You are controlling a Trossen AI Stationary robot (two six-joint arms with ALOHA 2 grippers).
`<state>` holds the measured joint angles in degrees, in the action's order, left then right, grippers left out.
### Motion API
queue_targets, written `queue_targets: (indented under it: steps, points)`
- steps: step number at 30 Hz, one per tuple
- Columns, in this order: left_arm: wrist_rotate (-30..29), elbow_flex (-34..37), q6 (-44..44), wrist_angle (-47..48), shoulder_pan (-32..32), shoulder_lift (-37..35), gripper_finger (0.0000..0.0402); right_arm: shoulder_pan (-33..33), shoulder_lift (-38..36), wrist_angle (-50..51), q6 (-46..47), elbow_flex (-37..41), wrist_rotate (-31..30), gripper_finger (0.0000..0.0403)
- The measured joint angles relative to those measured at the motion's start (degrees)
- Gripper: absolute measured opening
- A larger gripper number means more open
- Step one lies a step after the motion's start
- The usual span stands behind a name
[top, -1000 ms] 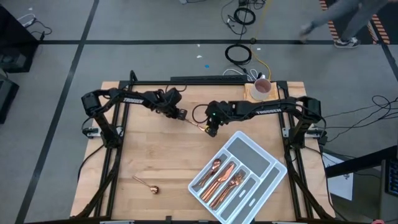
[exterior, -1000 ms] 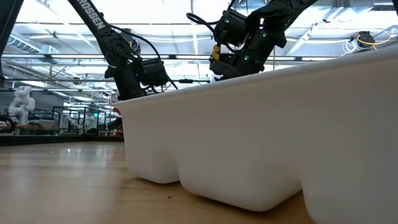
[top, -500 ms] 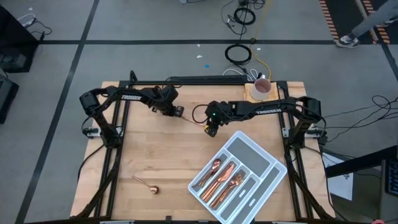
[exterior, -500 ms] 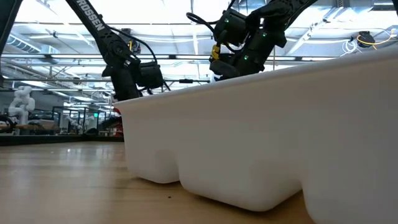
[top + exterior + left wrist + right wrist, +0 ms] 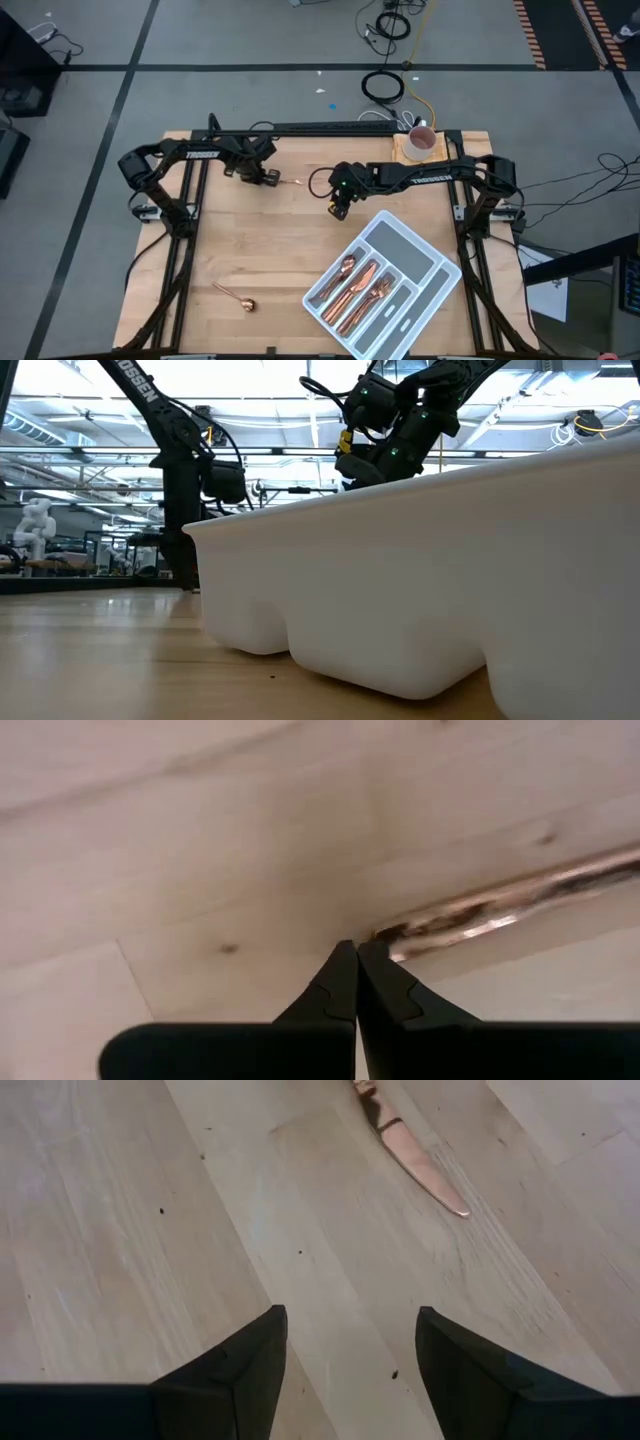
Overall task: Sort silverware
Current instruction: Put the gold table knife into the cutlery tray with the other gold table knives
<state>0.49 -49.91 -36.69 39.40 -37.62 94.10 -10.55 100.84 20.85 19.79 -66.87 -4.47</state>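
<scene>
My left gripper (image 5: 270, 180) is shut on a copper knife (image 5: 290, 182) over the far middle of the table. The knife sticks out level toward the table's right (image 5: 285, 489). My right gripper (image 5: 337, 210) hangs open just right of the knife's free end, touching nothing; its wrist view shows the blade tip (image 5: 415, 1160) ahead of its fingers (image 5: 350, 1320). Several copper pieces (image 5: 360, 285) lie in the grey-white divided tray (image 5: 440, 265) near the right front. One copper spoon (image 5: 237, 297) lies flat on the table near the front left. My left gripper (image 5: 358, 955) pinches the knife by its very end (image 5: 390, 932) between its two fingertips. The rest of the knife (image 5: 500, 900) runs away from the fingers, roughly square to them, toward the table's right. It seems lifted clear of the wood.
A pink cup on a wooden block (image 5: 420, 142) stands at the table's far right corner. The tray's tall white wall (image 5: 400, 560) fills the low view. Bare wood (image 5: 240, 240) spreads between the spoon and the arms. Cables lie on the floor beyond the far edge.
My left gripper has drawn back toward the table's left and far edge, taking the knife with it. The knife's free end, which was close at my right gripper's fingers, now stands well apart from them, and the knife has turned nearer level with the far edge.
</scene>
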Motion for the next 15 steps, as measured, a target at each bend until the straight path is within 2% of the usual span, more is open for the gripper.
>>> queue_targets:
  steps: [9, 15]
  points:
    - [1.84, -0.11, -0.35, 0.61, 1.39, -2.53, 0.0, -0.03, 0.08, -2.92, -2.31, -0.02, -0.03, 0.0205]
    - [1.81, -0.21, 0.97, 0.15, 1.55, -4.76, 0.0, -0.58, 0.11, -5.47, -7.59, -0.02, 0.0, 0.0205]
